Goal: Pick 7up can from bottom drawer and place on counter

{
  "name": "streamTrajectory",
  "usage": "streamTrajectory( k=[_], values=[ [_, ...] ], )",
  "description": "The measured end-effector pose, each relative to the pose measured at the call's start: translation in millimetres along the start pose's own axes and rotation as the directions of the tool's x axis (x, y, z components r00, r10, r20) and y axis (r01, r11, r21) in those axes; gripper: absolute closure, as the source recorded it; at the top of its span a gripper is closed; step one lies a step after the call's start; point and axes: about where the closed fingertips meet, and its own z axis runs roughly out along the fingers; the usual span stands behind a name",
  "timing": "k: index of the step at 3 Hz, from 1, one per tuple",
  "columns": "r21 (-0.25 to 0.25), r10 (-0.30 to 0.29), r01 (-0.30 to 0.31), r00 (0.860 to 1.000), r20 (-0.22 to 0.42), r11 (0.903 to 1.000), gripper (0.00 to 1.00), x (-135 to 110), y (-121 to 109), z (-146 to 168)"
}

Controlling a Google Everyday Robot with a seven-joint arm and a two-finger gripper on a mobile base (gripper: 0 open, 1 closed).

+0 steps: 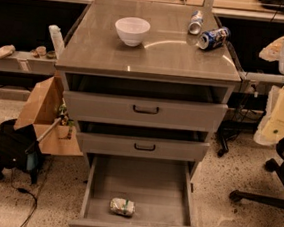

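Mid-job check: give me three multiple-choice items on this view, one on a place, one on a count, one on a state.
1. Where is the 7up can?
A. On the counter
B. In the bottom drawer, near its front
C. In the middle drawer

2. How many cans lie on the counter?
A. None
B. One
C. Two

3. The bottom drawer is:
A. Pulled open
B. Shut
C. Off the cabinet

Answers:
1 B: the 7up can lies on its side on the floor of the bottom drawer, close to the front wall.
2 C: a silver can and a blue can lie on the counter, right of the bowl.
3 A: its floor is exposed from above.

The gripper is in view at the right edge.
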Motion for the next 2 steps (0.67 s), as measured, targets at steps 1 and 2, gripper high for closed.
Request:
streamTrajectory(
  k=[1, 2],
  values=[
    [0.001, 0.000, 0.000, 1.000, 0.001, 1.0000, 0.00, 0, 0, 0],
    [0.008, -0.020, 0.020, 1.000, 0.018, 0.9998, 0.00, -12, 2, -1]
  ],
)
